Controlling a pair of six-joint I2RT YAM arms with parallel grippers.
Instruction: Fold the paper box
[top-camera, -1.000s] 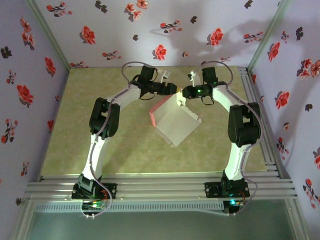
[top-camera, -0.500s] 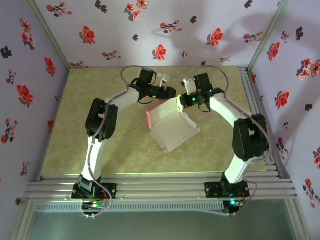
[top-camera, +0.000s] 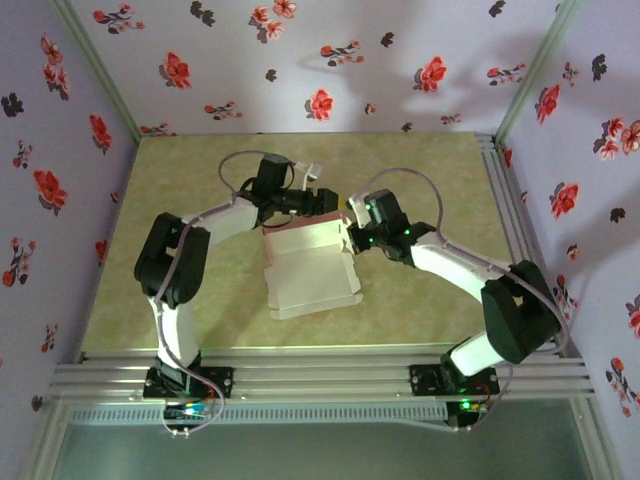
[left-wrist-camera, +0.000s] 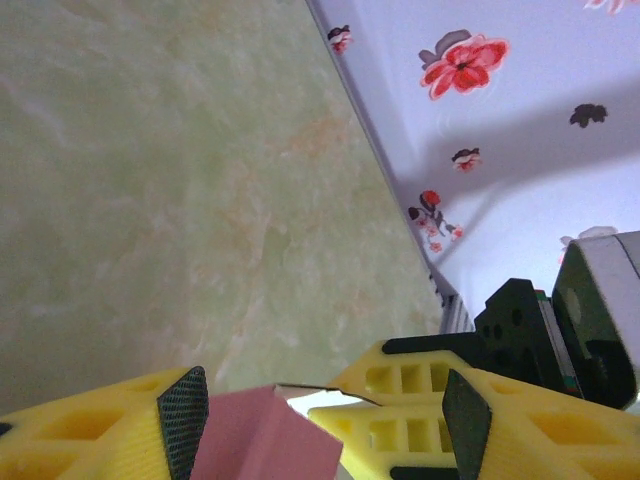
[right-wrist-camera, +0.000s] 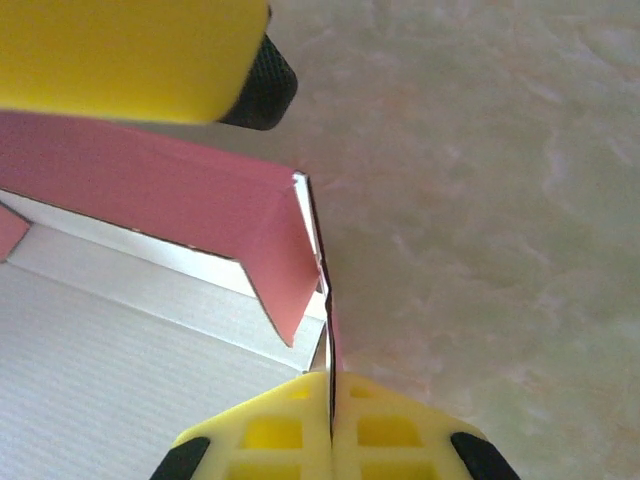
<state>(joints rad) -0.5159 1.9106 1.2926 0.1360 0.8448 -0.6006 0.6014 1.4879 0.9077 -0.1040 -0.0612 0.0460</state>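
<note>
Box (top-camera: 310, 272), white face up, far edge raised

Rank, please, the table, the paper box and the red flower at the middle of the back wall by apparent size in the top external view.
1. table, by far the largest.
2. paper box.
3. red flower, the smallest; it is farther from the camera, so its true size is unsure.

- Paper box (top-camera: 310, 272): whitish-grey ribbed inner face, salmon-pink flaps.
- Fingers (right-wrist-camera: 255, 440): yellow, black pads (right-wrist-camera: 470, 452).
- Desk (top-camera: 440, 180): mottled green-beige.
- Walls (top-camera: 400, 30): pale lilac, red and dark flowers.
</note>
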